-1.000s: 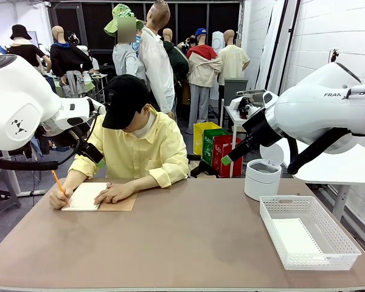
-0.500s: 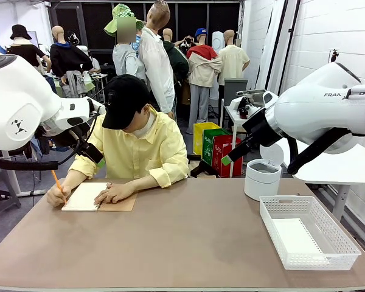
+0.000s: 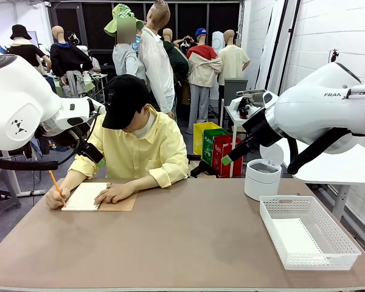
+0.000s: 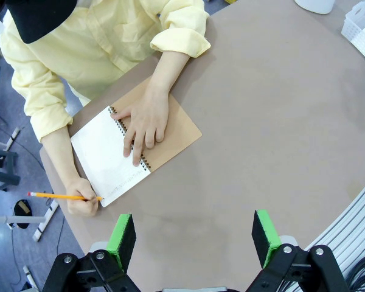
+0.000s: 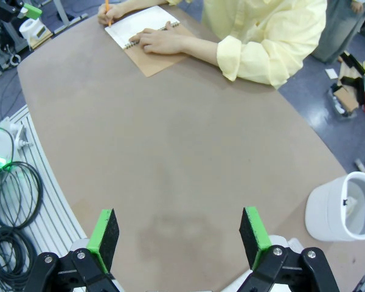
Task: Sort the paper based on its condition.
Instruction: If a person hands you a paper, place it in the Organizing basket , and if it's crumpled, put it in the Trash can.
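Paper (image 3: 295, 236) in basket (image 3: 344, 234), front view

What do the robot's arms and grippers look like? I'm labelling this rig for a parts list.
Both arms are glossy white with rounded shells: the left arm carries a black logo and black cable, the right arm dark lettering. The left gripper and right gripper are black with green pads.

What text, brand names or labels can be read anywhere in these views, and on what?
"FRAN": the start of a brand name on the right arm in the front view; the rest is cut off.
Colored boxes on the floor behind the table: white lettering, too small to read.
Notebook page under the person's pencil: faint marks, not readable.
White bin and white basket: no print that I can make out.
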Robot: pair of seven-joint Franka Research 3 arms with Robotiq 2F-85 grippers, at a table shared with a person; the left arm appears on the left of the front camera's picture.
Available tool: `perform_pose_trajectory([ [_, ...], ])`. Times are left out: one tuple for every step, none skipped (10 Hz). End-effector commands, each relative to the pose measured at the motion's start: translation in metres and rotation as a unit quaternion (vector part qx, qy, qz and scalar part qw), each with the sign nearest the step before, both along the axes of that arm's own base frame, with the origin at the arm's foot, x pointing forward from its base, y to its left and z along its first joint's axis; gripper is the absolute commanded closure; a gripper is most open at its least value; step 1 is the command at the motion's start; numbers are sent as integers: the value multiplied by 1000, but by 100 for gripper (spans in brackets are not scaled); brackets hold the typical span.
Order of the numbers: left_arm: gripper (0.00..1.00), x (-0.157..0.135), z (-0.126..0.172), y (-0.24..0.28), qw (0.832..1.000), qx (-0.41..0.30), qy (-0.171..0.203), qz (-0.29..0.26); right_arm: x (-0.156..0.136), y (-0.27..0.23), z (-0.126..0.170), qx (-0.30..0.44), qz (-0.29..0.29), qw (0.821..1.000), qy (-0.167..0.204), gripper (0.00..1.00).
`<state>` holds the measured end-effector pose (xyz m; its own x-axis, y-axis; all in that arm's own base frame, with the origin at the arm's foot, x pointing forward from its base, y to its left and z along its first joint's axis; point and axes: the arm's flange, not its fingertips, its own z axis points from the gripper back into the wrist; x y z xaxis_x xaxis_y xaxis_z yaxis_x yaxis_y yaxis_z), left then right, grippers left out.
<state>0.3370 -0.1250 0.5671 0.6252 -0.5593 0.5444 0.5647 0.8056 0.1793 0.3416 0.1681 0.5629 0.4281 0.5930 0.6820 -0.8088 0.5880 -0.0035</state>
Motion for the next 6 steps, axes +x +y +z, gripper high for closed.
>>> perform_pose_trajectory([
  [0, 0, 1, 1, 1000, 0, -1, 0, 1, 0, 0, 0, 0, 1000, 1, 0],
  [0, 0, 1, 1, 1000, 0, -1, 0, 1, 0, 0, 0, 0, 1000, 1, 0],
  [0, 0, 1, 1, 1000, 0, -1, 0, 1, 0, 0, 0, 0, 1000, 1, 0],
  [0, 0, 1, 1, 1000, 0, -1, 0, 1, 0, 0, 0, 0, 1000, 1, 0],
  [0, 0, 1, 1, 1000, 0, -1, 0, 1, 0, 0, 0, 0, 1000, 1, 0],
  [0, 0, 1, 1, 1000, 0, -1, 0, 1, 0, 0, 0, 0, 1000, 1, 0],
])
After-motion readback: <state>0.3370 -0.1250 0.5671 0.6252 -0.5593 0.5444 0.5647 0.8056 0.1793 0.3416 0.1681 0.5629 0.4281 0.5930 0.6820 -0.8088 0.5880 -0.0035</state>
